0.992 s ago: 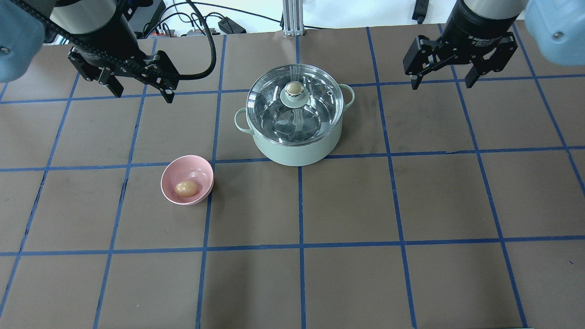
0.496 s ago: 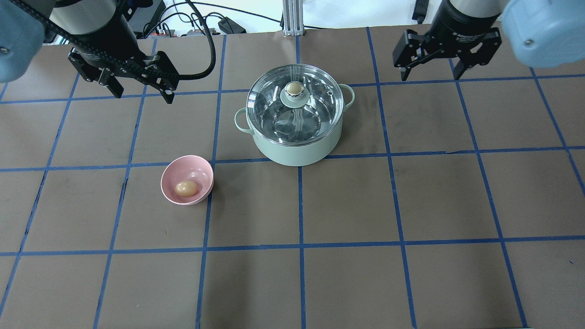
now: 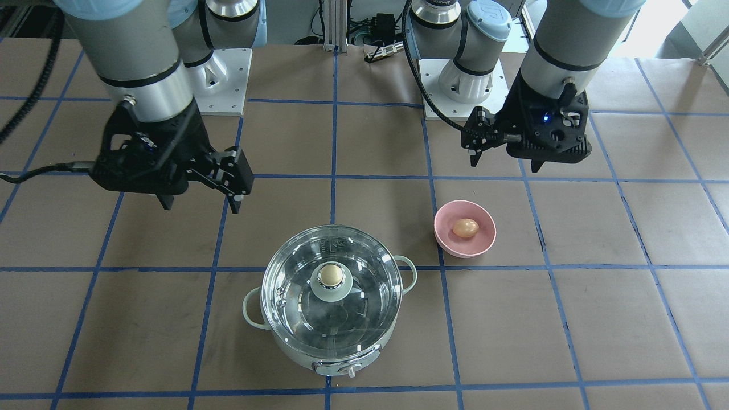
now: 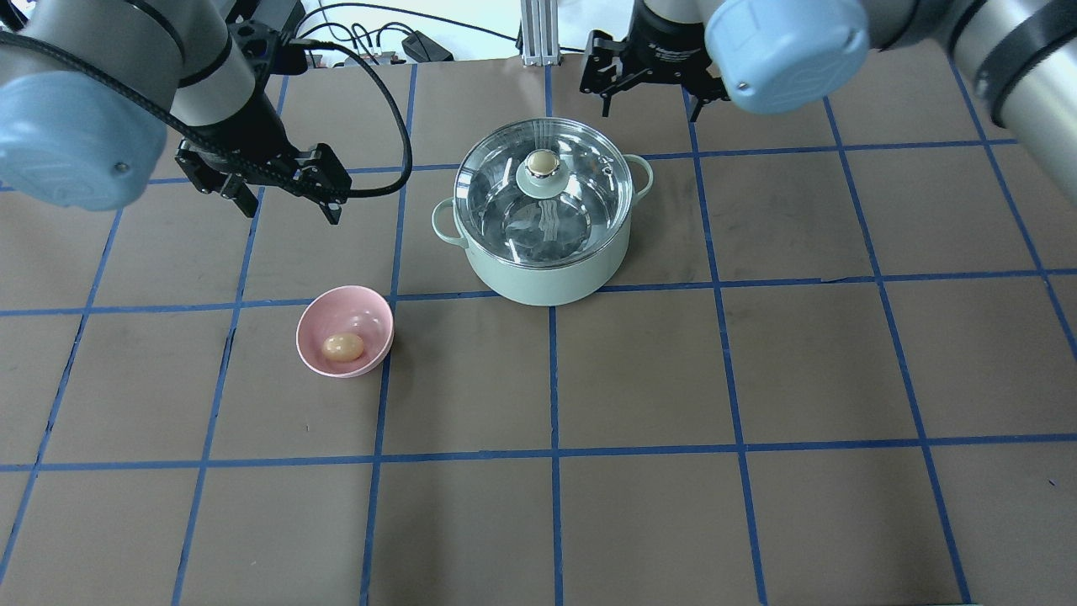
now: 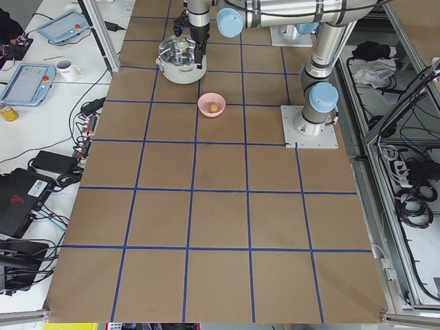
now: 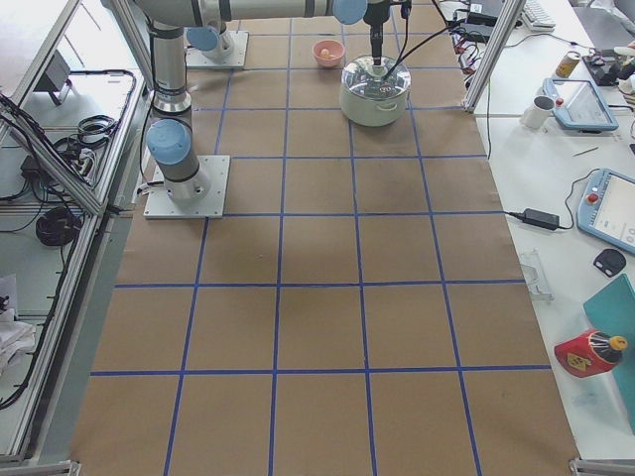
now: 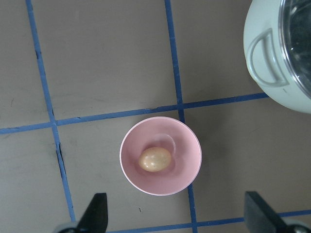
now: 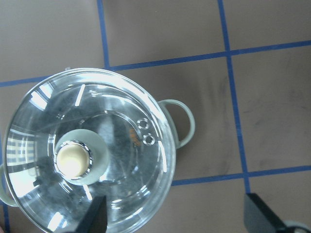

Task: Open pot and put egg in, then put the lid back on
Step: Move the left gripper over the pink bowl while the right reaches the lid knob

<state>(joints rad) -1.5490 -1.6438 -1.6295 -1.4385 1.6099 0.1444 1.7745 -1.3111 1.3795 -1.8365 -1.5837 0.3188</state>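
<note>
The round mint-green pot wears its domed clear-glass lid, metal-rimmed with a beige ball knob. To the pot's left, the smooth tan egg lies in a glossy pink bowl. The left gripper, left of the pot, and the right gripper, raised at the pot's right, both gape wide and empty.

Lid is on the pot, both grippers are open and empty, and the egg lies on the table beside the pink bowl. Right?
Not quite: the egg lies inside the pink bowl, not beside it, as the left wrist view shows. The rest holds: the lid is on the pot, and the left gripper and right gripper are open and empty.
</note>
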